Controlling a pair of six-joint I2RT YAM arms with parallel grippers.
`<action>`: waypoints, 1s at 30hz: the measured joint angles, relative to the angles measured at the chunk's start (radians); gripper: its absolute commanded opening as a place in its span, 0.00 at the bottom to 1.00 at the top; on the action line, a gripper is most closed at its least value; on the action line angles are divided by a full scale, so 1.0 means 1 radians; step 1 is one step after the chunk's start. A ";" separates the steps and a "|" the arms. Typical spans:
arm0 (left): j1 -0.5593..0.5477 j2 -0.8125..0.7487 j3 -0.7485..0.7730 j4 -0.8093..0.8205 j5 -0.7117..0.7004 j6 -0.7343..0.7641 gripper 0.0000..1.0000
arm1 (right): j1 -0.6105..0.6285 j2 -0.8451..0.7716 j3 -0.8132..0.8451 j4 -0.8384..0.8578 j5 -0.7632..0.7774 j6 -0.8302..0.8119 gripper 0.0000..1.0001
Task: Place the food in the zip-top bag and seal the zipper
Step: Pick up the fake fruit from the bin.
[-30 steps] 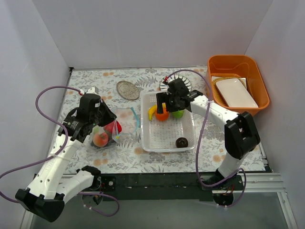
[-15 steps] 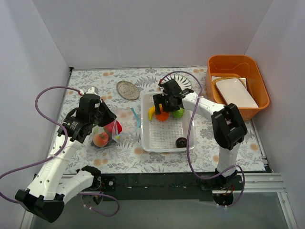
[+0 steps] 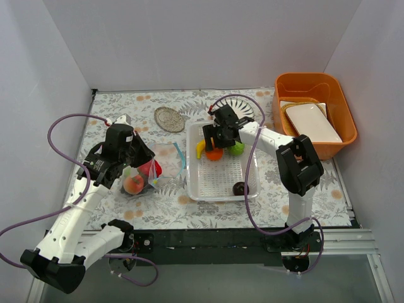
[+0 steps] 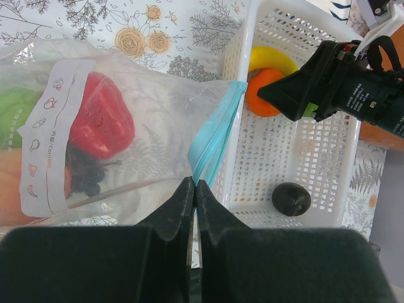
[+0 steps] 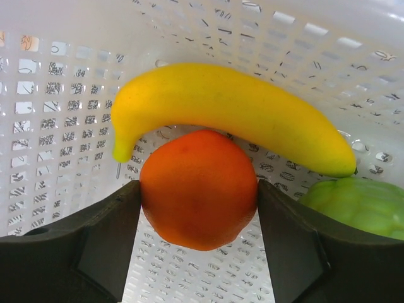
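1. Left of centre, my left gripper (image 4: pixel 192 189) has its jaws pressed together. They pinch the edge of the small clear crinkly zip-top bag (image 4: pixel 145 126) just below its thin blue-green zipper strip (image 4: pixel 214 126). The bag lies on the flowered tabletop (image 3: pixel 164 208).
2. Through the plastic show a red toy pepper (image 4: pixel 101 123), a dark bunch of toy grapes (image 4: pixel 85 173), a peach-coloured toy fruit (image 3: pixel 133 184) and a green toy ball (image 4: pixel 16 113).
3. Just right of the bag stands the white perforated plastic basket (image 3: pixel 189 183). A dark brown toy ball (image 4: pixel 291 199) sits alone at its near end.
4. At the basket's far end, my right gripper (image 5: pixel 199 196) clamps both sides of the round orange toy fruit (image 5: pixel 199 170). A yellow toy banana (image 5: pixel 233 107) arches against its top, and a second green toy ball (image 5: pixel 353 205) lies just beside it.
5. Far right, an orange plastic tub (image 3: pixel 315 85) holds a white rectangular tray (image 3: pixel 312 123).
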 measured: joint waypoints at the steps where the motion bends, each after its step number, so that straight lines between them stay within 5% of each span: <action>1: 0.000 0.000 0.000 0.000 0.000 0.000 0.00 | 0.000 -0.003 -0.008 0.004 -0.002 0.001 0.51; 30: 0.000 0.013 0.000 0.008 0.037 0.000 0.00 | 0.096 -0.378 -0.202 0.067 -0.185 0.162 0.48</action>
